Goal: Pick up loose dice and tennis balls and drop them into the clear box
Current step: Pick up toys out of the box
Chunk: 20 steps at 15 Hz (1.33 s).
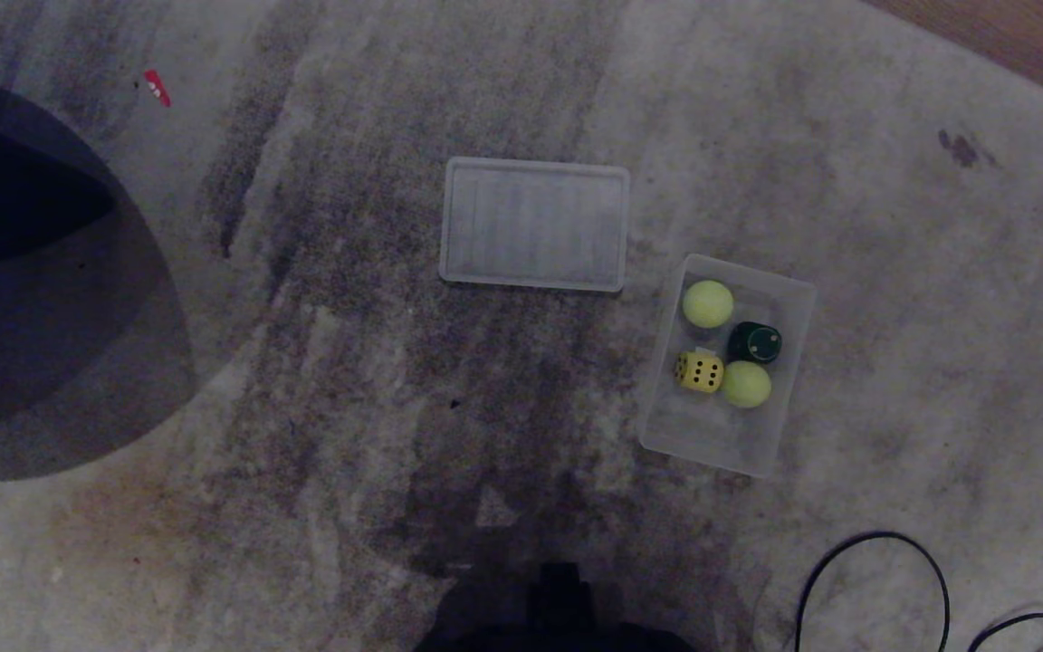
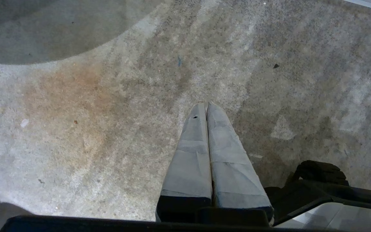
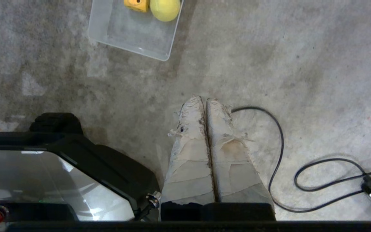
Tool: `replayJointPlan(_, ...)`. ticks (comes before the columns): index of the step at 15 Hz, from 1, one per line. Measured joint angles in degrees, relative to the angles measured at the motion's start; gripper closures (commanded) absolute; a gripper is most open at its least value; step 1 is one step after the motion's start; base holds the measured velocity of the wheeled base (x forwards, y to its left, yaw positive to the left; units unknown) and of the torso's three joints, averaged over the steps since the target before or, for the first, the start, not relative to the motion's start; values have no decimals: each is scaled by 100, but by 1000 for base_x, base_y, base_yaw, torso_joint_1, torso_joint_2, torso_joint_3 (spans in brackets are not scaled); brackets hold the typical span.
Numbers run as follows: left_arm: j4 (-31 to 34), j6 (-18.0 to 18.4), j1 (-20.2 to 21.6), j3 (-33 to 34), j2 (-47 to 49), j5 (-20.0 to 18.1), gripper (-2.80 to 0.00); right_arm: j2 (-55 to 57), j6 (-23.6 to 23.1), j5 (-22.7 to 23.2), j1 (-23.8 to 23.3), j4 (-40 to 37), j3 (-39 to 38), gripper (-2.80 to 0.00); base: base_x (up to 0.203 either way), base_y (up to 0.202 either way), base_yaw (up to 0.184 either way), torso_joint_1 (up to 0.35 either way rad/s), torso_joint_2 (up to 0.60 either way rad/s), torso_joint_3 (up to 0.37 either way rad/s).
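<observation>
Head view looks down on a worn, stained grey floor (image 1: 322, 380). Right of centre sits the clear box (image 1: 791, 299), a shallow translucent bin. Inside it lie two yellow-green tennis balls (image 1: 708, 303), one toward the far end and one nearer, a yellow die with dark dots (image 1: 699, 371) just left of the nearer ball, and a dark green die (image 1: 754, 343) between the two balls. A clear lid (image 1: 535, 225) lies flat on the floor to the box's far left, apart from it. Black cable (image 1: 875, 543) loops at near right. Neither arm shows here. Each wrist view shows the left gripper (image 2: 206, 104) and right gripper (image 3: 204, 99) with taped fingers pressed together, empty, above bare floor.
</observation>
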State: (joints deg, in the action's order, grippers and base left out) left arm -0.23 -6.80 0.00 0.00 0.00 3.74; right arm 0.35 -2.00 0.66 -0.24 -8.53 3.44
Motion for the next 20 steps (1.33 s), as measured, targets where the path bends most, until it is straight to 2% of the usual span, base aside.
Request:
replayJointPlan(4,1,0,0,0,0,0,0,-45,216,-21,0,-6,0,0,0,0,0,0,0,0)
replayJointPlan(16,1,-55,0,0,0,2,0,-51,226,-24,0,-11,0,0,0,0,0,0,0,0)
replayJointPlan(20,1,-61,0,0,0,2,0,-51,225,-23,2,-11,0,0,0,0,0,2,3,138)
